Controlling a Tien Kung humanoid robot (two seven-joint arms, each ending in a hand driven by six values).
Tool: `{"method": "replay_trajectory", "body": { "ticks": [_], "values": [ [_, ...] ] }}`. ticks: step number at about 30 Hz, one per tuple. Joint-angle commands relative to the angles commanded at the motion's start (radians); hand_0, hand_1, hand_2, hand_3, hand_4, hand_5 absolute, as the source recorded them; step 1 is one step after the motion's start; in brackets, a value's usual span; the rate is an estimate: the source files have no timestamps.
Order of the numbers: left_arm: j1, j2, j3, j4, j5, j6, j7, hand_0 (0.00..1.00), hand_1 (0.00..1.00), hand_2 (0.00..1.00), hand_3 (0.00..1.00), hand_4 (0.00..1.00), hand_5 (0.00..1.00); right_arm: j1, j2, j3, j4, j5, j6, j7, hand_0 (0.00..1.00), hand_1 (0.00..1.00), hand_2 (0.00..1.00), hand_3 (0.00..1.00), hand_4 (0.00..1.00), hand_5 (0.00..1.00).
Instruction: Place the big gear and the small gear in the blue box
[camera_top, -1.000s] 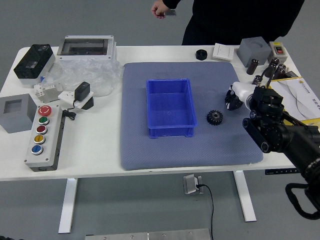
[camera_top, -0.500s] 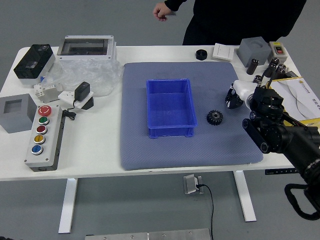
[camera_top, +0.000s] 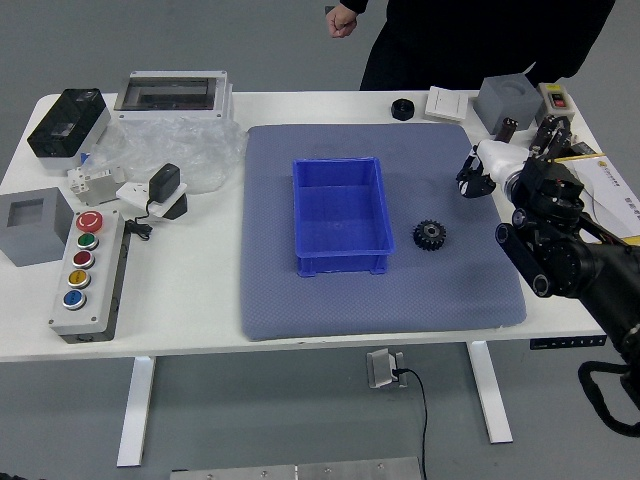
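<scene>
My right hand (camera_top: 478, 178) is over the right part of the grey-blue mat, beyond and to the right of a black toothed gear (camera_top: 430, 235). That gear lies flat on the mat, apart from the hand. Blue floor shows inside the blue box (camera_top: 343, 212), which stands upright left of the gear. A second gear cannot be made out; whether the right hand holds or covers one cannot be told.
A black round part (camera_top: 402, 109) lies near the far edge beside a white block (camera_top: 446, 104). A grey block (camera_top: 507, 102) and papers (camera_top: 590, 185) are at right. Button box (camera_top: 88, 275) and plastic wrap (camera_top: 175, 150) are left. A person's closed hand (camera_top: 341, 21) hangs beyond the table.
My right hand has moved away toward the table's far side and slightly right. The person's hand has shifted right. The visible gear and the blue box are unmoved.
</scene>
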Motion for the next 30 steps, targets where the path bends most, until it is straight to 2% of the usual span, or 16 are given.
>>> {"method": "replay_trajectory", "body": {
  "ticks": [9, 30],
  "values": [
    [-0.001, 0.001, -0.001, 0.000, -0.003, 0.001, -0.001, 0.795, 0.772, 0.764, 0.686, 0.568, 0.220, -0.008, -0.015, 0.013, 0.042, 0.001, 0.002, -0.002, 0.562, 0.459, 0.485, 0.528, 0.495, 0.179],
    [0.000, 0.001, -0.004, 0.000, -0.007, 0.001, 0.000, 0.794, 0.771, 0.765, 0.688, 0.573, 0.230, -0.054, -0.040, 0.006, 0.249, -0.023, 0.009, -0.019, 0.567, 0.457, 0.476, 0.515, 0.498, 0.164]
  ]
}}
